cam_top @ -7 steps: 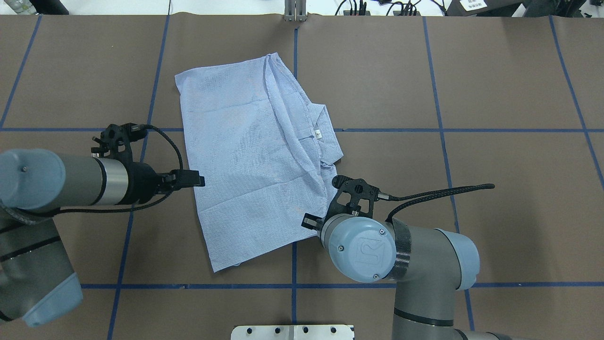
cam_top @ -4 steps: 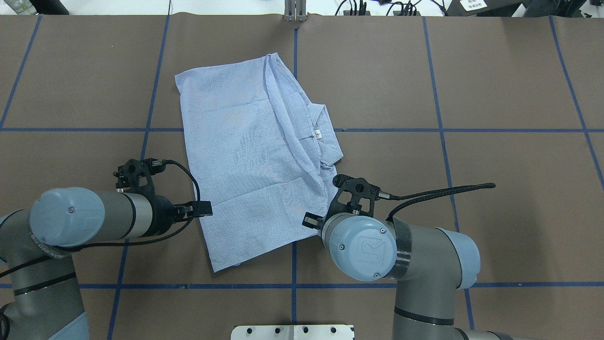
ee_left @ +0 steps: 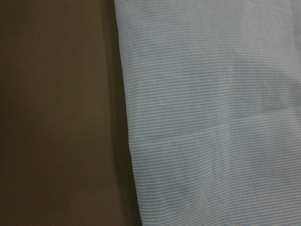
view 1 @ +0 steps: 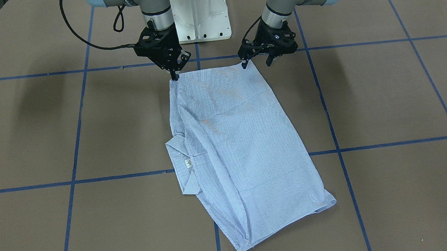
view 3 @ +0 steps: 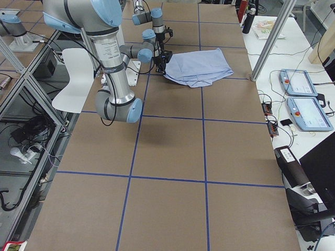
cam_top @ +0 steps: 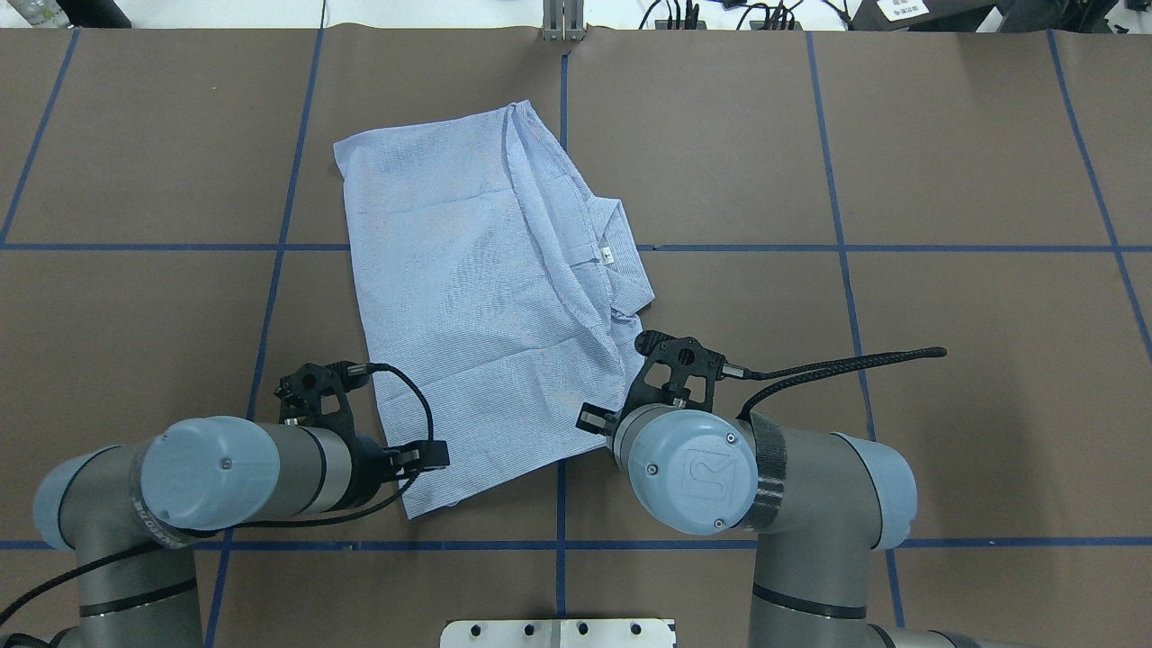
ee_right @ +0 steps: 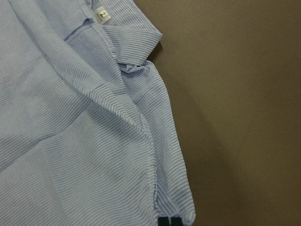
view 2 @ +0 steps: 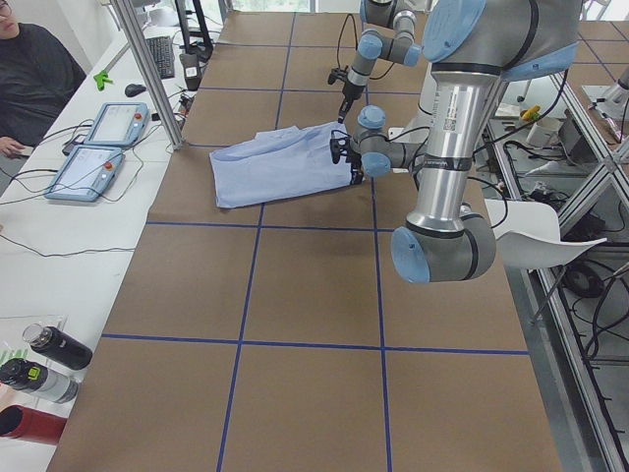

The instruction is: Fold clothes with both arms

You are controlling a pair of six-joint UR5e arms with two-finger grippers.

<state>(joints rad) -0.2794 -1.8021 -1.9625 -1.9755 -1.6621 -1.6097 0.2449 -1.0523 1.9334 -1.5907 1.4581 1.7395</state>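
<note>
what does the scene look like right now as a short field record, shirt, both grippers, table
shirt: light blue with fine stripes, folded into a long panel, lying flat
collar label: showing, on the robot's right side of the shirt
right gripper: pointing down, jaws look closed on the shirt corner nearest the robot
left gripper: pointing down, open, at the other near corner; grip not yet made
table: brown surface with blue tape grid
fold state: both near corners addressed, near edge lifted at the right gripper's corner
</note>
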